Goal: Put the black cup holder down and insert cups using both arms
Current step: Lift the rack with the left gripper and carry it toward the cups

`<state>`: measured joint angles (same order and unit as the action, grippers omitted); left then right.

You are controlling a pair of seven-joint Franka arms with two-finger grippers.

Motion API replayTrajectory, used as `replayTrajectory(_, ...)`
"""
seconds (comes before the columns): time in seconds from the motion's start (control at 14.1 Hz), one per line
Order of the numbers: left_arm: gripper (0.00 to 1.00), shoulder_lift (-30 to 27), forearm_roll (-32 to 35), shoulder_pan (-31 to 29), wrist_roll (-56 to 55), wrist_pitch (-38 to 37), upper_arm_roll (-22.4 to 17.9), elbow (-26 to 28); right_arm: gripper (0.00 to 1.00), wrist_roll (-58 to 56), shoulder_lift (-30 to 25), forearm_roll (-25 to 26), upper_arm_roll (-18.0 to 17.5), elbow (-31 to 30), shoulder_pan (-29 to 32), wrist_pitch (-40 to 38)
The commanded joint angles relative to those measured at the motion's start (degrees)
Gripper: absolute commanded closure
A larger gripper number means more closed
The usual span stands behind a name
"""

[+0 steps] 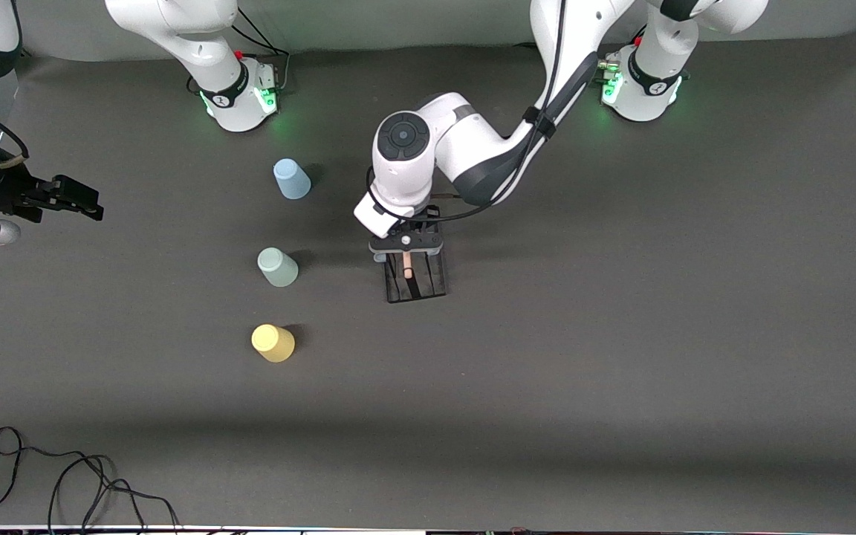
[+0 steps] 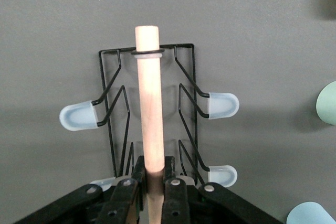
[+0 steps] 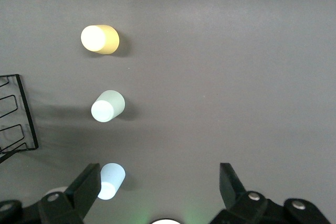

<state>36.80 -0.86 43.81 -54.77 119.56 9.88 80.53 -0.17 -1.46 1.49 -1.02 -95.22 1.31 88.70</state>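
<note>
Front view: left gripper (image 1: 406,245) clamps the black cup holder (image 1: 416,279) mid-table; blue cup (image 1: 291,179), mint cup (image 1: 277,267), yellow cup (image 1: 273,342) stand toward the right arm's end.
Left wrist view: fingers (image 2: 170,184) pinch the wooden rod (image 2: 148,103).
Right wrist view: right gripper (image 3: 160,195) spread apart, above the table near the blue cup.

The front view looked down from high across the table (image 1: 621,371), facing both arm bases. The left wrist view stared close down the black cup holder (image 2: 149,114) and its wooden rod, while the right wrist view hung higher over the three cups (image 3: 107,106). All three views shared holder and cups.
</note>
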Motion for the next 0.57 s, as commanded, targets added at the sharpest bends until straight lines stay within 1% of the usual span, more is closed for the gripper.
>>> replayTrajectory(0.0,1.0,0.82,0.42,0.92,2.55,0.32,-0.74,-1.51,0.0,-0.18,-0.56,0.35,0.06,0.04,0.01,-0.54)
replayTrajectory(0.07,0.81,0.73,0.42,0.84,2.74,0.32,-0.74,-1.6,0.0,-0.18,-0.56,0.35,0.06,0.04,-0.08,-0.54)
replayTrajectory(0.14,0.33,0.47,0.51,0.75,2.83,0.67,-0.74,-1.6,0.0,-0.1,-0.47,0.35,-0.12,0.04,-0.17,-0.45)
replayTrajectory(0.21,0.02,0.29,0.6,0.4,3.18,0.76,-0.82,-1.6,0.0,-0.1,-0.56,0.35,-0.21,0.04,-0.17,-0.37)
replayTrajectory(0.35,0.01,-2.24,-0.28,-1.61,5.9,-0.55,-0.74,-1.51,0.0,0.34,-0.47,0.01,-0.29,-0.05,-0.17,-0.1)
replayTrajectory(0.43,0.01,-4.61,-0.28,-2.49,6.17,-2.73,-0.82,-1.17,0.0,2.08,-0.56,-2.17,-0.21,-0.05,-0.17,-0.1)
replayTrajectory(0.5,0.01,-7.07,-0.28,-4.16,6.61,-6.5,-0.74,-1.25,0.0,5.5,-0.65,-4.46,-0.21,-0.31,-0.17,-0.01)
